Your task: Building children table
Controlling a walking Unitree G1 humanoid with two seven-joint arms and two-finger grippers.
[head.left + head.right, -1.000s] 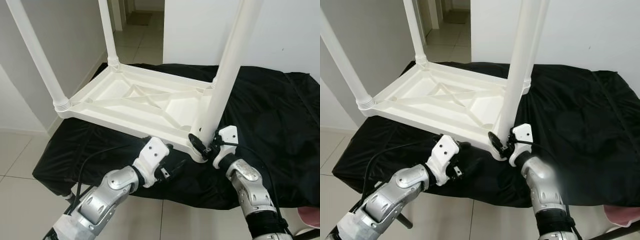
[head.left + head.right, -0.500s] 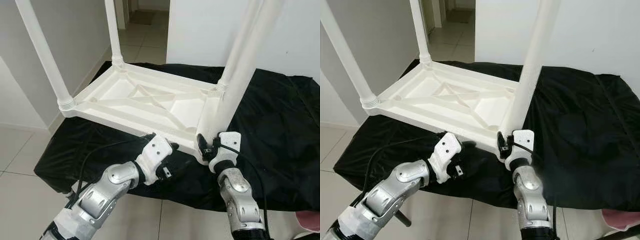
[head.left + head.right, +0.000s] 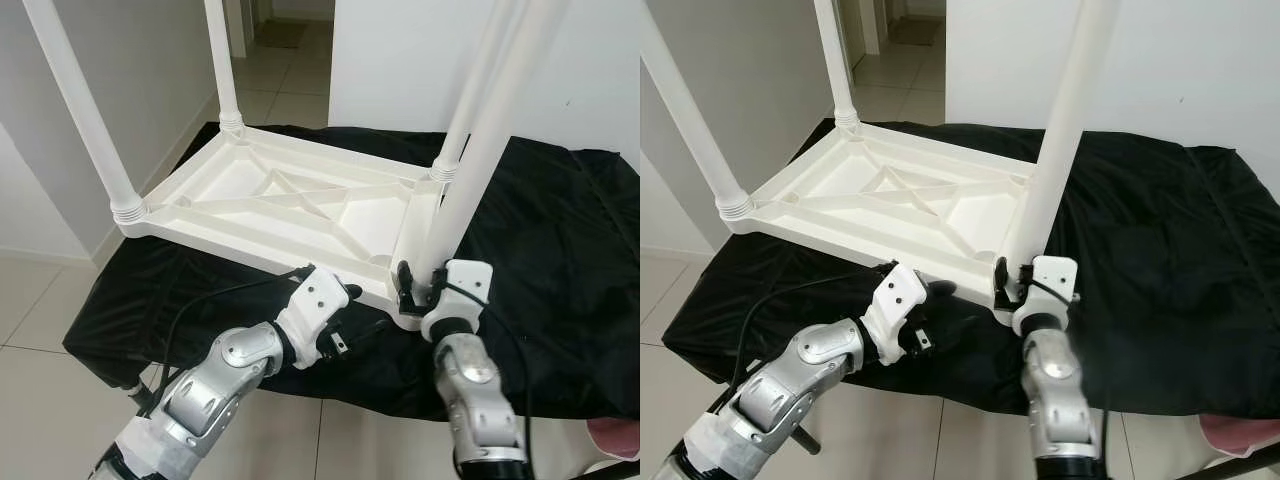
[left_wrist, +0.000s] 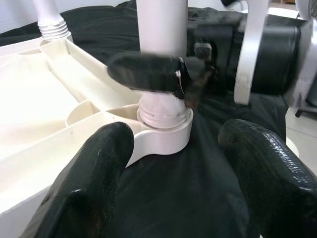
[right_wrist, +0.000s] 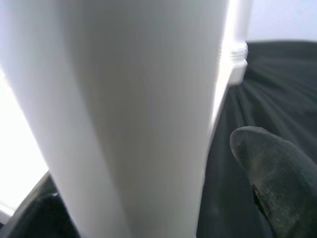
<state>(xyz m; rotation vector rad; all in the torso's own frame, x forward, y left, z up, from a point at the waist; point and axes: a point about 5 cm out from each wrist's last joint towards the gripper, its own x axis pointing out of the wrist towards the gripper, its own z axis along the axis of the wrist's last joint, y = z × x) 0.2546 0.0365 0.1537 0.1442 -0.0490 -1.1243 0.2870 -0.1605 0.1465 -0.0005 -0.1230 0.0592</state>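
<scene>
Pale floor tiles (image 3: 40, 320) and white walls (image 3: 590, 70) surrounded a desk draped in a black cloth (image 3: 560, 250), with a doorway and corridor beyond its far edge. On the cloth lay the table (image 3: 300, 205), upside down, its ribbed underside facing up and its near edge close to the desk's near edge. Bare cloth stretched well to the right of it. Four white legs stood up from the corners, and all were cut off by the top of the head views. The near-right leg (image 3: 470, 170) sat in its corner socket (image 4: 163, 131).

Bent up from below, the right arm brought the right tool (image 3: 420, 288) to the base of that leg, and its black fingers (image 4: 143, 72) stood open around the leg just above the socket. In the right wrist view the leg was a blurred white mass, with one fingertip (image 5: 272, 173) beside it.

Reaching in from the lower left, the left arm carried the left tool (image 3: 345, 325) low over the cloth, just beside the table's near edge. Its fingers (image 4: 99, 173) were spread wide apart, pointing at the socket and holding nothing.
</scene>
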